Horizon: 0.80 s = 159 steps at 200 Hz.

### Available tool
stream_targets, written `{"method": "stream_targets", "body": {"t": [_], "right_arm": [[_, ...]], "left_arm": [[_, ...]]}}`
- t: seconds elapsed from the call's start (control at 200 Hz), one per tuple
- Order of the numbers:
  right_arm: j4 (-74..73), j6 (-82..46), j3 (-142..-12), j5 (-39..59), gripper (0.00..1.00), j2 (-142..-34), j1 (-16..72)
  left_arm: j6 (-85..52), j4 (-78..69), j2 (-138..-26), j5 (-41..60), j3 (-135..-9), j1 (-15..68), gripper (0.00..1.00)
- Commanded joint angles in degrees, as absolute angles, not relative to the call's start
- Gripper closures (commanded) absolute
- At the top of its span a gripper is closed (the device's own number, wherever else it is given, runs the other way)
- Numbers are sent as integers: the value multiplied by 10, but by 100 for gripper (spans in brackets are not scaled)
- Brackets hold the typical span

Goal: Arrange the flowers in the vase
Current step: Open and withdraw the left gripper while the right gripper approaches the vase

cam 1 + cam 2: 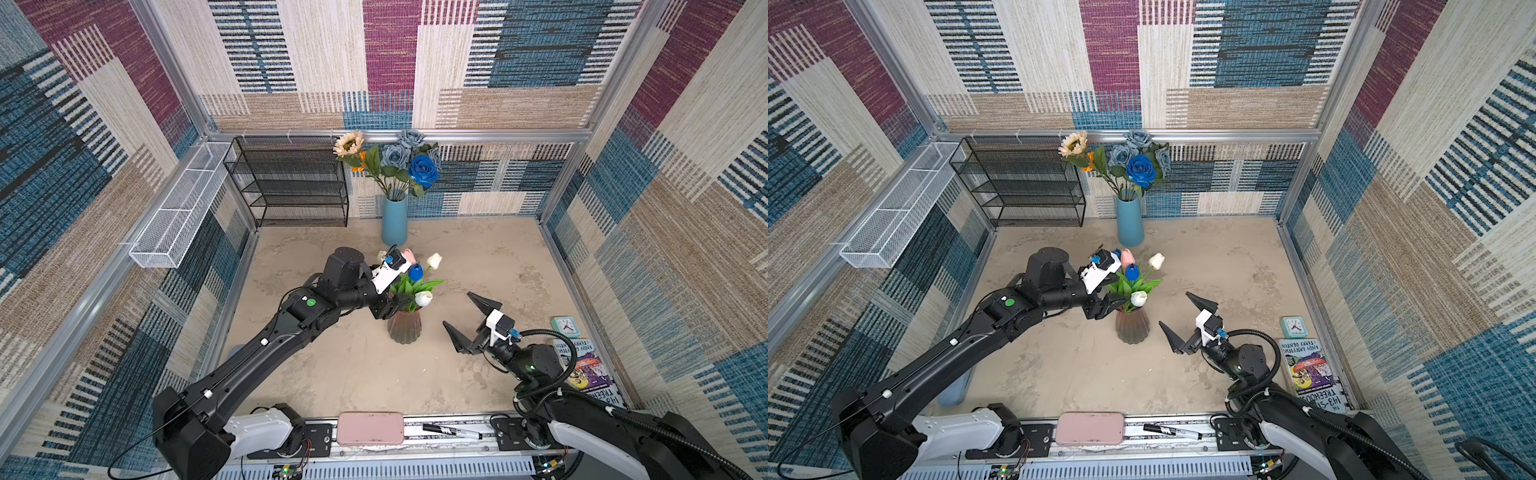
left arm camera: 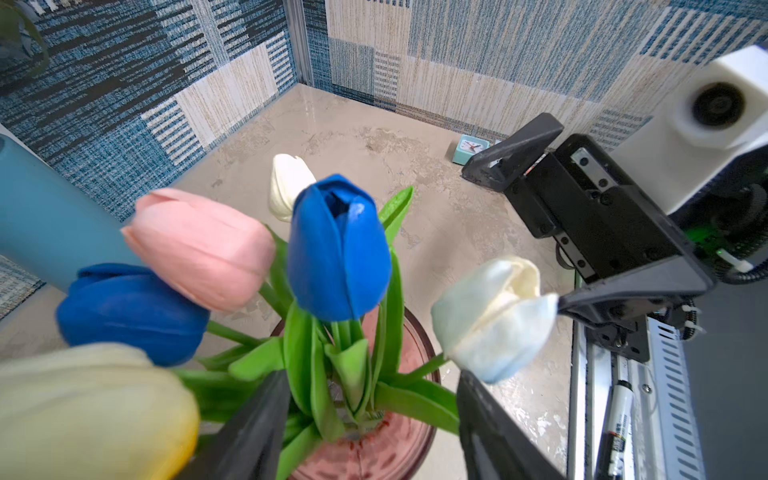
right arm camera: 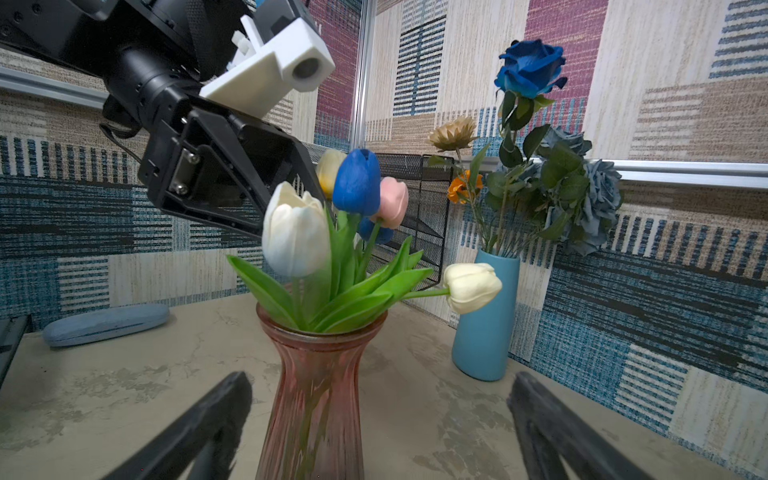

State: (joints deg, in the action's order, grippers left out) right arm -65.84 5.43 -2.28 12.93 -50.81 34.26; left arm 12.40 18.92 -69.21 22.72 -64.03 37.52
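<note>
Patchwork fabric walls on three sides, mottled beige surface point(image 1: 353, 374) inside.

Nearest, on the front rail: pink case point(image 1: 370, 428), with a black marker point(image 1: 453, 432) just beside it. Blue-grey pouch point(image 1: 953, 390) lies at the near left edge, partly under the left arm. Along the right wall: book point(image 1: 590, 370), with a teal clock point(image 1: 564, 326) just behind it.

Right hand point(image 1: 467, 320): jaws spread wide, nothing between them. It's aimed at the pink glass vase point(image 1: 404, 326) but apart from it. The right wrist view shows the vase centred beyond the two fingers.

Pink glass vase stands upright mid-surface. Tulips point(image 2: 338, 249) are in it, stems down the neck, leaves fanning over the rim. Heads: two blue, one pink, two white, one yellow. One white head leans well out from the bunch.

Left hand point(image 2: 372, 378): sits just above the vase mouth, fingers apart on either side of the stems and leaves, not pinched on them.

Back wall: blue vase point(image 1: 394, 220), upright, holding the dusty-blue roses point(image 1: 392, 156), bright blue rose point(image 1: 424, 168), cream sunflower point(image 1: 349, 143) and a small orange bloom point(image 1: 358, 166). Black mesh rack point(image 1: 291, 183) stands just left of it. White wire basket point(image 1: 178, 208) hangs on the left wall.
</note>
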Motion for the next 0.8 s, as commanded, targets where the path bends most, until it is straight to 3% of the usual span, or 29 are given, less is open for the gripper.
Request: {"method": "stream_targets", "body": {"t": [0.0,0.321,0.586,0.791], "right_arm": [[-669,51,-35,142,0,-524,344],[-641,35,-97,223,0,-617,344],[-635,25,-135,272,0,-709,344],[-671,26,-162,299,0,-789,344]], "left_arm": [[142,160,-670,224,-619,375,26],[138,8,-490,210,-448,374,18],[108,-131,-307,107,-230,374,5],[68,-245,-292,34,-116,374,0]]}}
